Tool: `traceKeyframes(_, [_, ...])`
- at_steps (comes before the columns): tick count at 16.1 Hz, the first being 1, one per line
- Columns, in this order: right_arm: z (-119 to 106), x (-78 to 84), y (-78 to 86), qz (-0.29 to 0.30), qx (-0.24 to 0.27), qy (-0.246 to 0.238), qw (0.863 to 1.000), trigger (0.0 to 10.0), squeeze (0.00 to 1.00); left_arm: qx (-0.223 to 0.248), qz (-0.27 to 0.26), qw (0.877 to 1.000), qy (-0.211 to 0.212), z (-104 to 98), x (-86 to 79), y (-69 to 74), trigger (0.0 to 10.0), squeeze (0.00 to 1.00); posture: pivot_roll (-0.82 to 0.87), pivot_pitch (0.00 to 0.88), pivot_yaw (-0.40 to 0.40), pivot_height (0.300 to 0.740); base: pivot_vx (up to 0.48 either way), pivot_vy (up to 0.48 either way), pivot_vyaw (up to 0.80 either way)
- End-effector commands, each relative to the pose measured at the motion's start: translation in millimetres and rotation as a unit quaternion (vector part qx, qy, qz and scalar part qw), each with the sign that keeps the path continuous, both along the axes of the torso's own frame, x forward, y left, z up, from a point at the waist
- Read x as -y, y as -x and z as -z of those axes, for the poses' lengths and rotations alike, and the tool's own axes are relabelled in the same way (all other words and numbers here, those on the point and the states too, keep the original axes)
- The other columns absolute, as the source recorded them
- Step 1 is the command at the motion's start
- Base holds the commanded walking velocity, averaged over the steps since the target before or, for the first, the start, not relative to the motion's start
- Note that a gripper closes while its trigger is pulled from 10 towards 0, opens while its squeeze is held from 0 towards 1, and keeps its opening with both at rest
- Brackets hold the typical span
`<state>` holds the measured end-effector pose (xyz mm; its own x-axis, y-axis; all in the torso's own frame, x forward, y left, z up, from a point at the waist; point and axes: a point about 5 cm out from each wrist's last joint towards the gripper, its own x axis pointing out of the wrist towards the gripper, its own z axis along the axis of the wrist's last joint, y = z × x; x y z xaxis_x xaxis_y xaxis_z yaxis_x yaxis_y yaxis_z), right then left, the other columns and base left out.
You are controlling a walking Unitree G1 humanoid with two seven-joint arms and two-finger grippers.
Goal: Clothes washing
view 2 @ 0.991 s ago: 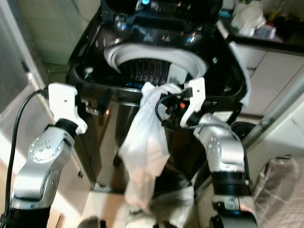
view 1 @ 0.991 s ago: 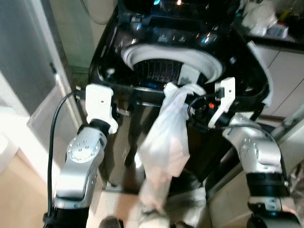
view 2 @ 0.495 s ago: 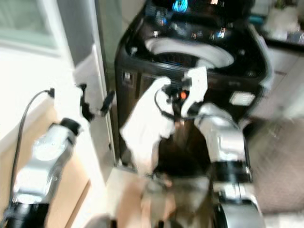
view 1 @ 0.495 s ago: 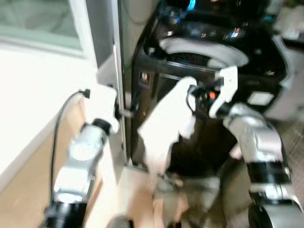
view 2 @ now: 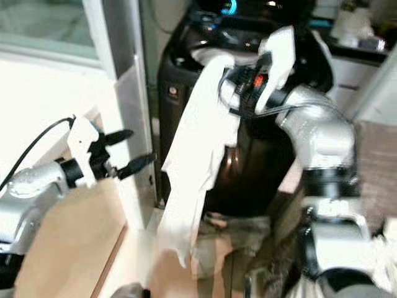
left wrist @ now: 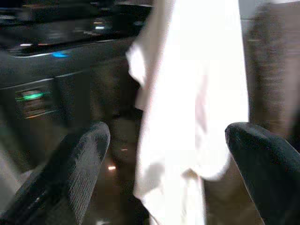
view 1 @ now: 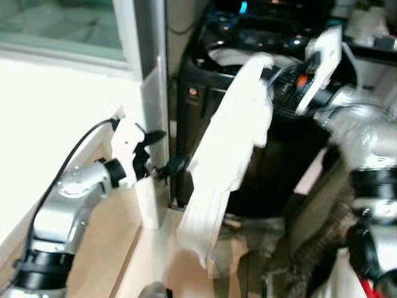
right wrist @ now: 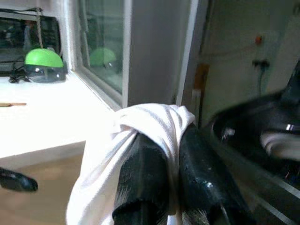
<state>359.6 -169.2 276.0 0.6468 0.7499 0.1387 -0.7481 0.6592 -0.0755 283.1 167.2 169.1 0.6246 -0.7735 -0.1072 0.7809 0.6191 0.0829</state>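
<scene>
The right gripper (view 1: 273, 73) holds a white cloth (view 1: 226, 149) clenched in its fingers, hanging long beside the open washer (view 2: 186, 68). The left gripper (view 2: 127, 151) waits low with fingers spread, holding nothing. Unloading is underway; next the cloth likely needs carrying away from the washer.

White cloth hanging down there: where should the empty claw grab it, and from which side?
Probably the middle of the white cloth. The right claw already pinches its bunched top, so the rest hangs long and loose before the washing machine. The open left claw faces it from the robot's left, so come in sideways from there.
</scene>
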Motion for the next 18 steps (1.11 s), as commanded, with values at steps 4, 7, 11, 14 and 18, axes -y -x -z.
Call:
traceKeyframes(4, [-21,-17.7,3.9,-0.072,0.023,-0.016,0.997,10.0,0.0,-0.008,0.05,0.999,0.008,-8,-0.1,-13.4,10.0,0.0,0.0,0.0,-0.04,0.731,0.0,0.0,0.0])
traceKeyframes(7, [-22,-32.6,8.2,-0.113,0.024,-0.013,0.993,10.0,0.0,0.027,0.032,0.999,0.005,-26,-1.7,-31.9,10.0,1.0,0.0,0.0,-0.051,0.731,0.0,0.0,0.0])
traceKeyframes(11, [-37,-34.6,9.8,-0.127,0.045,-0.01,0.991,10.0,0.0,0.074,0.019,0.997,0.007,-58,-14.4,-53.4,10.0,1.0,-0.02,0.0,-0.061,0.731,0.0,0.0,0.0])
traceKeyframes(14, [-54,-29.6,8.4,-0.118,0.074,0.001,0.99,10.0,0.0,0.08,0.027,0.996,0.002,-64,-18.5,-55.0,10.0,1.0,-0.02,0.0,-0.062,0.731,0.0,0.0,0.0])
traceKeyframes(18, [-68,-31.5,9.1,-0.125,0.098,0.006,0.987,10.0,0.0,0.066,0.074,0.994,0.041,-65,-2.8,-52.8,10.0,0.0,-0.04,0.0,-0.063,0.731,0.0,0.0,0.0])
